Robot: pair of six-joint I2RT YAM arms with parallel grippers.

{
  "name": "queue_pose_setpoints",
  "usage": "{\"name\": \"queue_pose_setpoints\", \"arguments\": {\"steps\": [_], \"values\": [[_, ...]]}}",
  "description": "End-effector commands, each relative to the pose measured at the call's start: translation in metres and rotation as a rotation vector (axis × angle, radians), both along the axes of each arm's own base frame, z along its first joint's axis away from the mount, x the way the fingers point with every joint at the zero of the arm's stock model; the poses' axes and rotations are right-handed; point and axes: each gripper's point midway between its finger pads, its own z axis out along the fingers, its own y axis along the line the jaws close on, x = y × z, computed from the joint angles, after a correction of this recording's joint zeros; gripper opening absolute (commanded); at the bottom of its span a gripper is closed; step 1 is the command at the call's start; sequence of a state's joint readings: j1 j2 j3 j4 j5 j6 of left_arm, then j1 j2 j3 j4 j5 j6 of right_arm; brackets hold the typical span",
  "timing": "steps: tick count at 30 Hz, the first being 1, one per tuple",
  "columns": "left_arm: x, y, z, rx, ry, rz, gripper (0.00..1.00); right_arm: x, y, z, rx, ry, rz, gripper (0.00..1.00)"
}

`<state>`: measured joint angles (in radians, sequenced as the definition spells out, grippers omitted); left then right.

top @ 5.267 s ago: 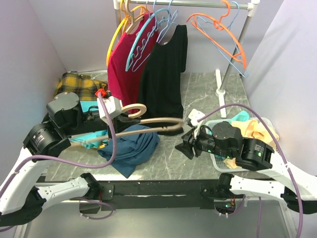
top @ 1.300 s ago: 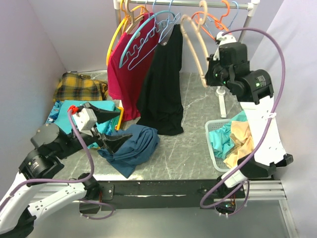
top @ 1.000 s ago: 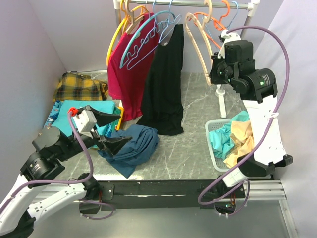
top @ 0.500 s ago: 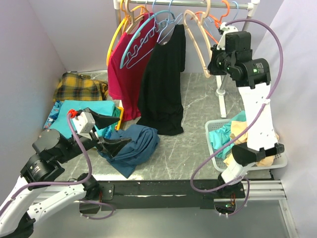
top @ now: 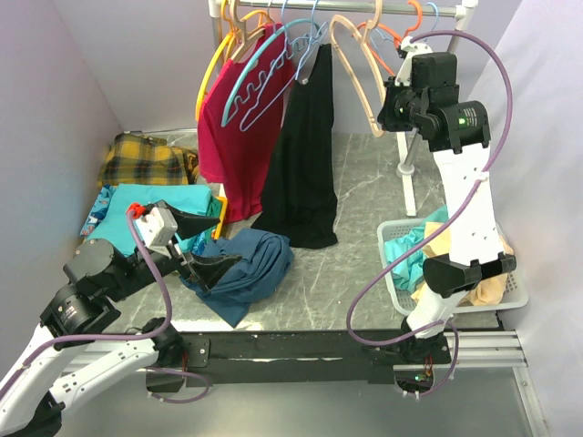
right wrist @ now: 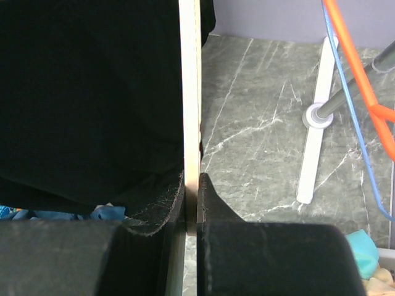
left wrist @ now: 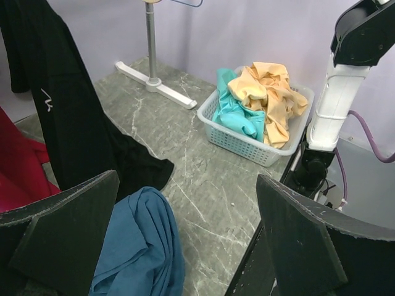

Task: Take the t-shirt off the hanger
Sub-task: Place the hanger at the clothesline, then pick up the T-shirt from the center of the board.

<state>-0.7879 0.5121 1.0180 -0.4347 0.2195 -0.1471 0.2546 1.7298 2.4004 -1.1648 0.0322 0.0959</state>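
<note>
The blue t-shirt [top: 244, 266] lies crumpled on the marble table, off its hanger; in the left wrist view the t-shirt [left wrist: 141, 246] shows low at left. The bare beige hanger [top: 357, 80] has its hook up at the rail [top: 364, 7]. My right gripper [top: 390, 107] is raised beside the rail and shut on one arm of it; in the right wrist view the hanger [right wrist: 190, 86] runs as a pale strip into that gripper [right wrist: 191, 180]. My left gripper [top: 209, 239] hovers open just left of the t-shirt, and the left wrist view shows this gripper [left wrist: 186, 185] empty.
A red shirt [top: 228, 118] and a black garment [top: 301, 155] hang from the rail among blue, yellow and orange hangers. A white basket [top: 393, 273] of clothes stands at right. The rack's foot [top: 404, 155] is behind it. Plaid and teal cloths [top: 146, 159] lie at left.
My right gripper has carried the beige hanger up to the rail. The black garment has swung narrower. My left arm has barely moved and is now open.
</note>
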Motion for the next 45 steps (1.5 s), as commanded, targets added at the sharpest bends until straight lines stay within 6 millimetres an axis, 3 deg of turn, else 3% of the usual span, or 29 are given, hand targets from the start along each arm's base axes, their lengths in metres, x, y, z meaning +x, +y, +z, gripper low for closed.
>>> {"name": "queue_pose_setpoints", "arguments": {"steps": [1, 9, 11, 13, 14, 16, 20, 23, 25, 26, 28, 29, 31, 32, 33, 34, 35, 36, 38, 39, 41, 45], "values": [[0.001, 0.004, 0.006, -0.02, -0.018, 0.018, 0.99, 0.006, 0.003, 0.009, 0.022, -0.05, 0.011, 0.0], [-0.001, 0.004, 0.004, -0.027, -0.013, 0.014, 0.99, -0.002, 0.001, 0.0, 0.023, -0.008, 0.007, 0.0], [-0.002, 0.004, 0.004, -0.027, -0.013, 0.013, 0.99, -0.005, -0.001, 0.005, 0.033, -0.02, -0.007, 0.21], [-0.001, 0.006, 0.005, -0.029, -0.016, 0.02, 0.99, -0.008, -0.001, 0.008, 0.038, -0.033, -0.008, 0.35], [-0.002, 0.007, 0.005, -0.029, -0.018, 0.024, 0.99, -0.014, -0.003, 0.021, 0.05, -0.077, -0.013, 0.49], [-0.001, 0.008, 0.006, -0.032, -0.019, 0.031, 0.99, -0.018, -0.004, 0.028, 0.064, -0.101, -0.016, 0.63], [0.003, 0.011, 0.008, -0.043, -0.016, 0.059, 0.99, -0.032, -0.009, 0.056, 0.089, -0.166, -0.035, 0.74], [0.007, 0.014, 0.01, -0.051, -0.005, 0.09, 0.99, -0.048, -0.015, 0.077, 0.099, -0.236, -0.047, 1.0], [0.012, 0.019, 0.009, -0.055, 0.005, 0.128, 1.0, -0.055, -0.013, 0.072, 0.093, -0.235, -0.047, 1.0], [0.013, 0.02, 0.008, -0.058, 0.01, 0.143, 0.99, -0.068, -0.016, 0.082, 0.1, -0.27, -0.045, 1.0], [0.016, 0.025, 0.008, -0.063, 0.018, 0.171, 0.99, -0.079, -0.009, 0.074, 0.081, -0.258, -0.035, 1.0], [0.019, 0.029, 0.007, -0.068, 0.025, 0.203, 0.99, -0.094, -0.009, 0.078, 0.084, -0.276, -0.028, 1.0], [0.02, 0.03, 0.003, -0.068, 0.042, 0.21, 1.0, -0.104, -0.001, 0.057, 0.048, -0.241, -0.032, 1.0], [0.026, 0.035, 0.002, -0.07, 0.051, 0.258, 0.99, -0.125, 0.017, 0.059, 0.08, -0.26, 0.032, 1.0], [0.028, 0.038, -0.002, -0.066, 0.064, 0.277, 0.99, -0.129, 0.026, 0.036, 0.058, -0.215, 0.049, 1.0], [0.03, 0.039, -0.005, -0.065, 0.083, 0.294, 0.99, -0.135, 0.028, 0.029, 0.055, -0.212, 0.034, 1.0], [0.033, 0.04, -0.01, -0.057, 0.096, 0.314, 0.99, -0.15, 0.023, 0.035, 0.1, -0.251, -0.002, 1.0], [0.037, 0.044, -0.013, -0.052, 0.107, 0.342, 0.99, -0.16, 0.04, 0.01, 0.089, -0.208, 0.051, 1.0], [0.041, 0.048, -0.023, -0.042, 0.142, 0.381, 0.99, -0.176, 0.046, -0.007, 0.155, -0.198, 0.059, 1.0], [0.044, 0.052, -0.027, -0.037, 0.151, 0.415, 0.99, -0.189, 0.06, -0.013, 0.175, -0.188, 0.119, 1.0], [0.049, 0.055, -0.036, -0.029, 0.18, 0.452, 0.99, -0.197, 0.072, -0.037, 0.181, -0.147, 0.139, 1.0], [0.059, 0.061, -0.05, -0.019, 0.217, 0.523, 0.99, -0.213, 0.116, -0.081, 0.124, -0.066, 0.239, 1.0]]}}
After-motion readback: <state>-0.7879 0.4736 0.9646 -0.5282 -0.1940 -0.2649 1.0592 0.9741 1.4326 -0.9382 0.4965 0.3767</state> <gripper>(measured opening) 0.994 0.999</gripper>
